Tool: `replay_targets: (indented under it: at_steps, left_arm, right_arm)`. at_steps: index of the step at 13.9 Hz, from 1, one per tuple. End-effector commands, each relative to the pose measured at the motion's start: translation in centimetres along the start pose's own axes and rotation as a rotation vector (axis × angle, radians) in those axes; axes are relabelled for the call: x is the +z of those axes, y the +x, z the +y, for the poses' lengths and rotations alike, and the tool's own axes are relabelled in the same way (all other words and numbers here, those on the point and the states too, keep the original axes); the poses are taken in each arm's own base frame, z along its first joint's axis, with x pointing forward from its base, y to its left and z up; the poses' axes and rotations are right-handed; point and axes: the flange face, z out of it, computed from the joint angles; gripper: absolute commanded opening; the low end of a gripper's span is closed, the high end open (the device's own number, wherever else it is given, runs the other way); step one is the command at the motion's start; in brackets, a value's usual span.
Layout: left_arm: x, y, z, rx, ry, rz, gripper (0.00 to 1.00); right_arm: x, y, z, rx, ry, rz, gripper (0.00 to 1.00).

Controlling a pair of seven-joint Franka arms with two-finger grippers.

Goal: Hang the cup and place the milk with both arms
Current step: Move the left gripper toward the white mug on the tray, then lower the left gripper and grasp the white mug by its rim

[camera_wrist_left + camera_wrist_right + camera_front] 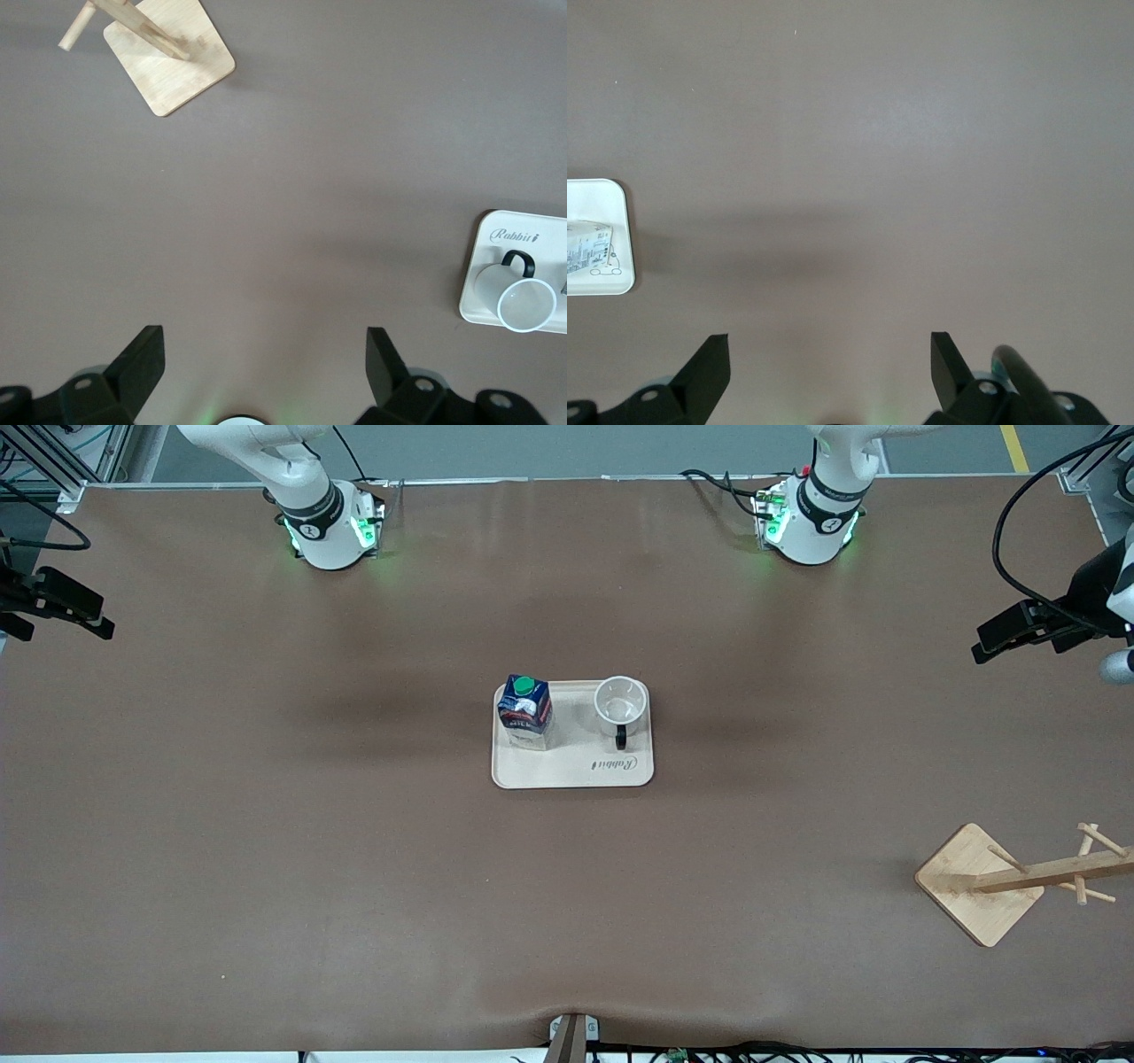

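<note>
Front view: milk point(524, 710) and cup point(618, 704) stand apart on a tray point(571, 771) at mid-desk point(266, 850), wooden rack point(1019, 879) near the left arm's end, while left end effector point(266, 372) and right end effector point(830, 372) hang wide and empty over opposite desk edges.

The milk point(524, 710), a small dark blue carton with a green round cap and a white lower part, stands upright on the cream tray point(572, 772) at mid-tabletop, in the tray's corner toward the right arm's end. The cup point(619, 703), a white mug, stands mouth up beside it, its black handle pointing toward the front camera.
</note>
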Motion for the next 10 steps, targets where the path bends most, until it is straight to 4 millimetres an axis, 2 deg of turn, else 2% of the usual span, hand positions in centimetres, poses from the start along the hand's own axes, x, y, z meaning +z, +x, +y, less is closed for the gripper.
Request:
replay_targets:
  at_steps: [1, 3, 5, 8, 10]
  left_arm:
    - [0.1, 0.6, -0.2, 0.007, 0.013, -0.002, 1.0]
    - [0.9, 0.9, 0.7, 0.013, 0.016, -0.015, 1.0]
    - [2.7, 1.6, 1.8, 0.03, 0.021, -0.055, 1.0]
    - [6.3, 2.3, 5.9, 0.094, 0.032, -0.127, 1.0]
    - [9.5, 1.6, 10.4, 0.136, 0.057, -0.178, 1.0]
  right_arm:
    - [-0.4, 0.1, 0.0, 0.002, 0.012, -0.001, 1.0]
    - [-0.4, 0.1, 0.0, 0.002, 0.012, -0.001, 1.0]
    - [-0.4, 0.2, 0.0, 0.002, 0.012, -0.003, 1.0]
    - [-0.4, 0.1, 0.0, 0.002, 0.012, -0.001, 1.0]
    - [-0.4, 0.2, 0.0, 0.002, 0.012, -0.003, 1.0]
